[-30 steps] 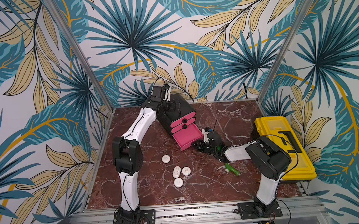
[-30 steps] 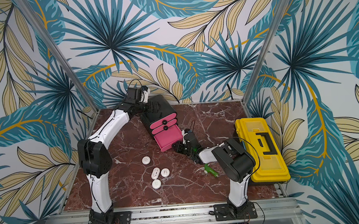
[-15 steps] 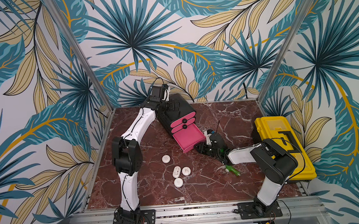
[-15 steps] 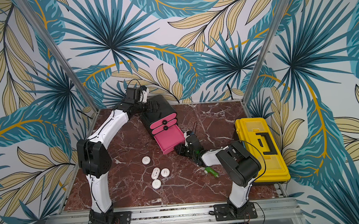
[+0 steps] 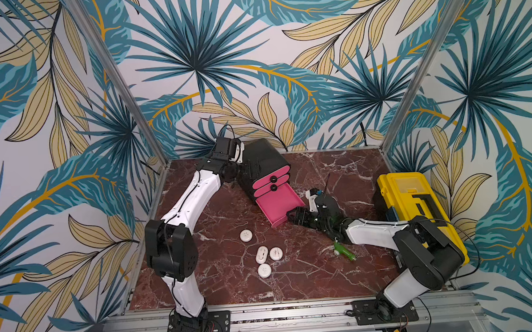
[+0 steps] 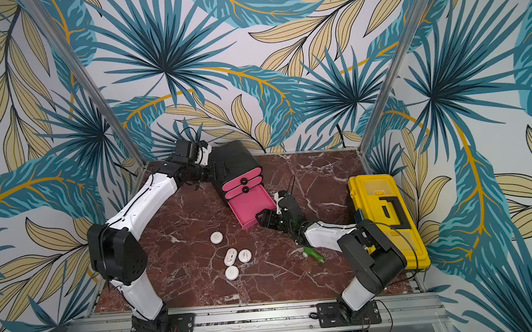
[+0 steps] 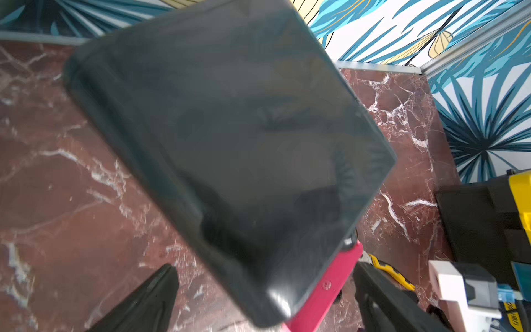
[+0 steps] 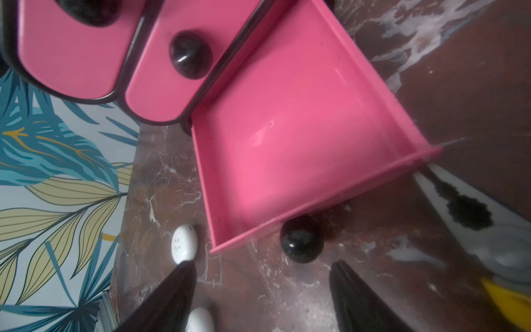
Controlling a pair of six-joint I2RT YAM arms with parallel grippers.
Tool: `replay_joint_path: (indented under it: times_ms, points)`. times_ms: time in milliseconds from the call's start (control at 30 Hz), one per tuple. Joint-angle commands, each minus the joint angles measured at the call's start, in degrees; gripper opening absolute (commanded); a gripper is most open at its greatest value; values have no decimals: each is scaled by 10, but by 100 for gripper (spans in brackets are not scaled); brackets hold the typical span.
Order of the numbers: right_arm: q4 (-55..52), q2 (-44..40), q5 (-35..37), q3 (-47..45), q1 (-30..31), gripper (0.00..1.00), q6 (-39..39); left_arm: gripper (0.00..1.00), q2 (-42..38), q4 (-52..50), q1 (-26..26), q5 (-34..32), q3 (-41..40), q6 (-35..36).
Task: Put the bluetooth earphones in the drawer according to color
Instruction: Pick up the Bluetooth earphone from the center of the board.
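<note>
My right gripper [image 8: 263, 266] has opened since a second ago. Its jaws now stand apart, with the black knob [image 8: 301, 243] just ahead of them and untouched. The bottom drawer [image 8: 301, 129] of the drawer cabinet [image 5: 266, 160] is pulled out and bare inside. The two drawers above it are shut, so their contents are hidden. My left gripper [image 7: 264, 267] is spread wide around the cabinet's far left back, with no visible contact.

Four white earphone cases [image 5: 261, 254] lie on the desk [image 5: 330, 274], near and left of the open drawer. Yellow-handled pliers [image 8: 505, 296] sit beside my right gripper, cut off at the edge. A green tool [image 5: 344, 251] lies half under my right arm. A yellow toolbox [image 5: 418, 207] stands at the right. The marks on one case are too blurred to read.
</note>
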Motion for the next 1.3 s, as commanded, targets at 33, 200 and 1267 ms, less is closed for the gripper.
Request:
replay_joint_path:
  times_ms: [33, 200, 1267]
  points:
    - [-67, -44, -10, -10, 4, 86, -20, 100, -85, 17, -2, -2, -97, -27]
    - [-123, -98, -5, -32, 5, 96, -44, 100, -167, 34, -4, -30, -199, -37]
    - [-252, -281, 94, -101, 5, 100, -130, 98, -171, 27, -77, -89, -423, -127]
